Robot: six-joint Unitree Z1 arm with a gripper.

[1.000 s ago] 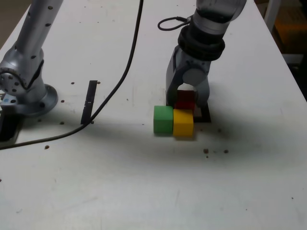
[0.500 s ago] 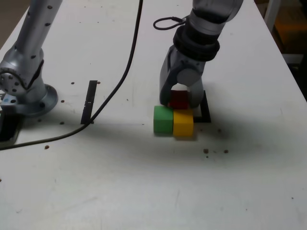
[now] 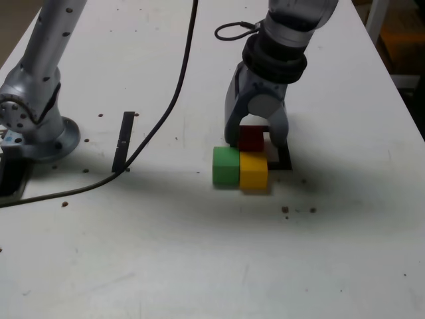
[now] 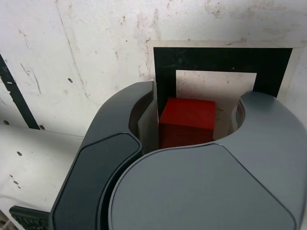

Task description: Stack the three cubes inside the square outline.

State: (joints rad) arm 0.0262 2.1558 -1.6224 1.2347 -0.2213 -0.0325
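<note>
My gripper [image 3: 255,141] stands upright over the square outline [image 3: 284,159], open, with its jaws on either side of the red cube [image 3: 251,138]. In the wrist view the red cube [image 4: 187,120] rests within the black tape outline [image 4: 220,60], close to one jaw, with a clear gap to the other; the gripper [image 4: 199,96] is not clamping it. The green cube [image 3: 225,166] and yellow cube [image 3: 253,171] sit side by side, touching, on the table just in front of the red one. The yellow cube hides part of the outline's near edge.
A straight black tape strip [image 3: 123,139] lies toward the exterior view's left. A black cable [image 3: 166,113] runs across the table from the top to the left edge. The arm's grey base [image 3: 33,126] stands at the far left. Small dark specks dot the white tabletop.
The jaws have spread apart and let go of the red cube, which rests behind the yellow cube. The green and yellow cubes have not moved.
</note>
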